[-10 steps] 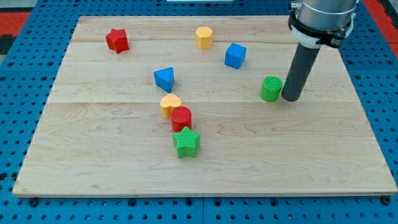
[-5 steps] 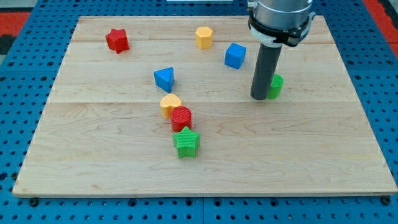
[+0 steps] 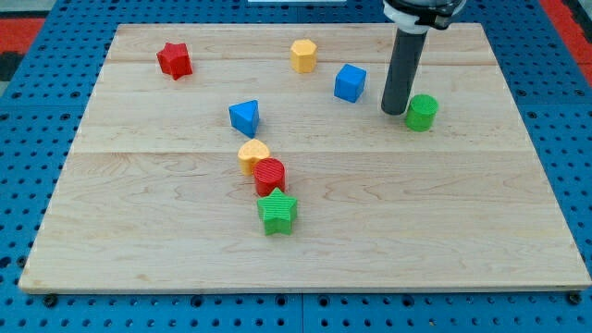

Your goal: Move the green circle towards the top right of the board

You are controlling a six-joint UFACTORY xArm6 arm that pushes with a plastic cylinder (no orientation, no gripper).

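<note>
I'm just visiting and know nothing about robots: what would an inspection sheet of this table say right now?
Surface: wooden board on a blue perforated base.
Job's things: green circle at the board's right, upright.
Clutter: red star, yellow hexagon, blue cube, blue triangle; yellow block, red cylinder and green star bunched together.
Grippers: none; my tip sits just left of the green circle.
Cables: nothing seen.
Surroundings: red patches at the top corners.
</note>
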